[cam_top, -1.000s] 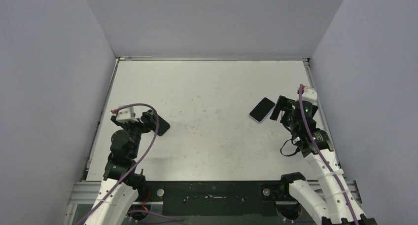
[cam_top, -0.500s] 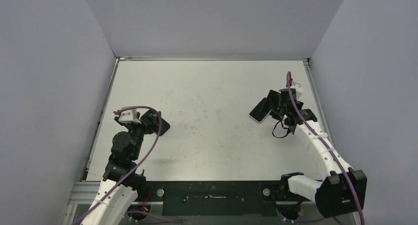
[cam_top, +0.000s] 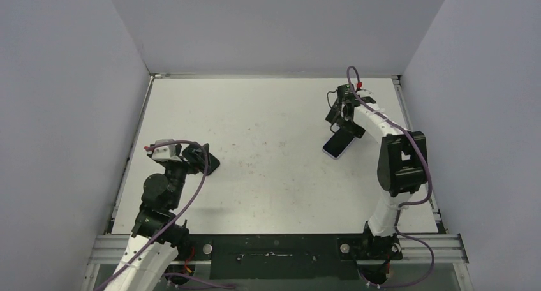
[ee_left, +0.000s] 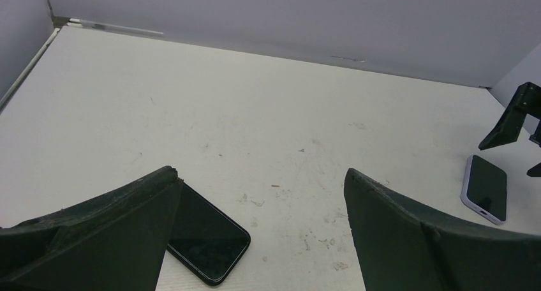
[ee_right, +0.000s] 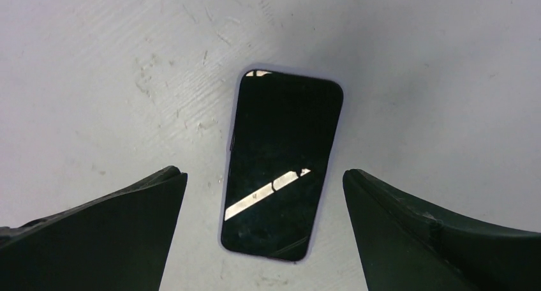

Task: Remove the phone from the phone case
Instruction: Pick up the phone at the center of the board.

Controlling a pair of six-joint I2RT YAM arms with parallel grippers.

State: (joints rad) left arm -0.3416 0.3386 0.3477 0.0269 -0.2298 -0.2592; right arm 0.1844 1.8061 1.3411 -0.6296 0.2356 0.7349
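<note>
A phone in a pale lavender phone case (cam_top: 338,143) lies screen up on the right of the white table (cam_top: 268,125). My right gripper (cam_top: 340,112) hovers open over its far end. In the right wrist view the phone (ee_right: 281,163) lies flat between the two spread fingers without touching either. From the left wrist it shows far right (ee_left: 486,189). A second, all-black phone-shaped slab (ee_left: 207,233) lies by my left gripper (ee_left: 260,173), which is open and empty. Its left finger (ee_left: 115,227) hides part of that slab.
Grey walls close in the table on the left, back and right. The table's back edge (cam_top: 274,76) lies beyond the right gripper. The black slab (cam_top: 212,163) sits near the table's left side, beside the left gripper (cam_top: 198,156).
The right arm has swung up from the right edge and stretched out to the far side of the lavender-cased phone, gripper open over it. The left arm has barely shifted.
</note>
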